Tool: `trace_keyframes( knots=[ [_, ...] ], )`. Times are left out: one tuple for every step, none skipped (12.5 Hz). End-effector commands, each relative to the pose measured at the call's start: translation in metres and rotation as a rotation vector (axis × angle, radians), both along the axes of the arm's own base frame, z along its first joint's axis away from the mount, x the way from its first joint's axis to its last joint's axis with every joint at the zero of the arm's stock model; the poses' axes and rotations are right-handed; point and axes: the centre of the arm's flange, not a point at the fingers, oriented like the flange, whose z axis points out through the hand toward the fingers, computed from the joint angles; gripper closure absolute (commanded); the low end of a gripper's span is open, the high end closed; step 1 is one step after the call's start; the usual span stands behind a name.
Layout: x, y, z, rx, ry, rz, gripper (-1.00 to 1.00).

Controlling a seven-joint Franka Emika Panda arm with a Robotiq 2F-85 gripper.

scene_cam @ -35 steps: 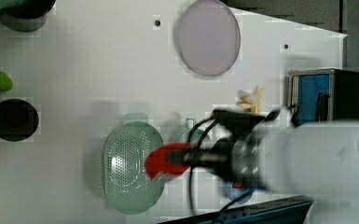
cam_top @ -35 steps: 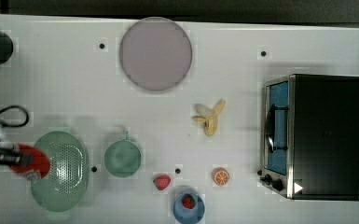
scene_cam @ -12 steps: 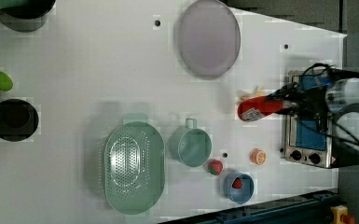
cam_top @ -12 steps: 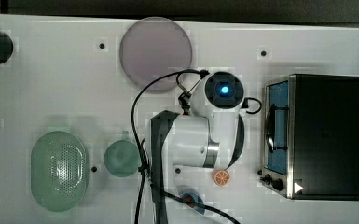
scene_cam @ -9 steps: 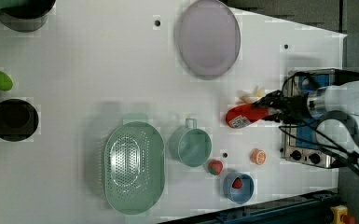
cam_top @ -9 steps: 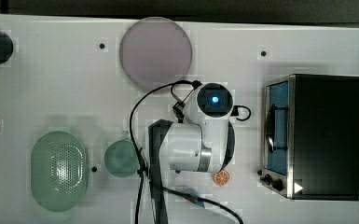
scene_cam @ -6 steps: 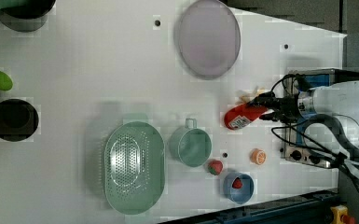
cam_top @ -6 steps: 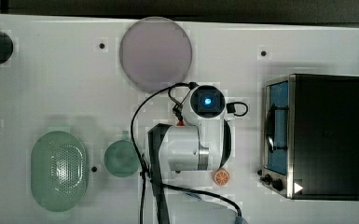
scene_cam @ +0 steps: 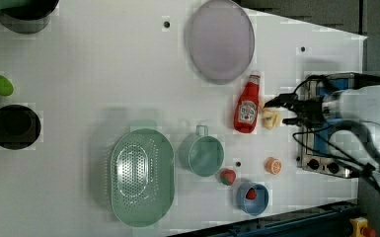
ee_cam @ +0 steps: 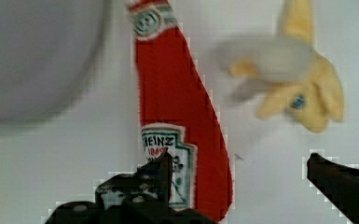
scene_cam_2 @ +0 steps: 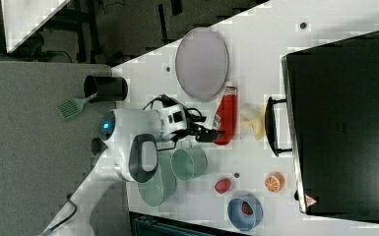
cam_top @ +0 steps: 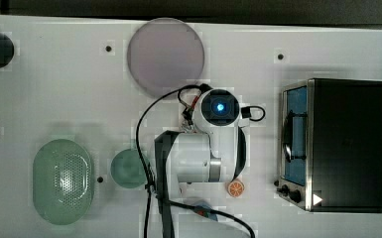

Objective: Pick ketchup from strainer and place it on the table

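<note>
Ketchup flat on surface, cap toward plate, just beside banana, well apart from strainer. Fingers spread wide, empty, apart from bottle. Cup between strainer and ketchup.

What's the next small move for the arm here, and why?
Probably lift straight away. The red ketchup squeeze bottle lies flat on the white table between the lilac round plate and the banana, outside the mint strainer. The gripper is open, its fingers apart beside the bottle.
</note>
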Motion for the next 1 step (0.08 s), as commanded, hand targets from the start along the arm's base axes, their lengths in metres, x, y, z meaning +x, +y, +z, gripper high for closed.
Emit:
trace_keyframes(
  knots=[
    [0.0281, 0.0105, 0.1013, -0.016, -0.124, -0.057, -1.00]
  ],
)
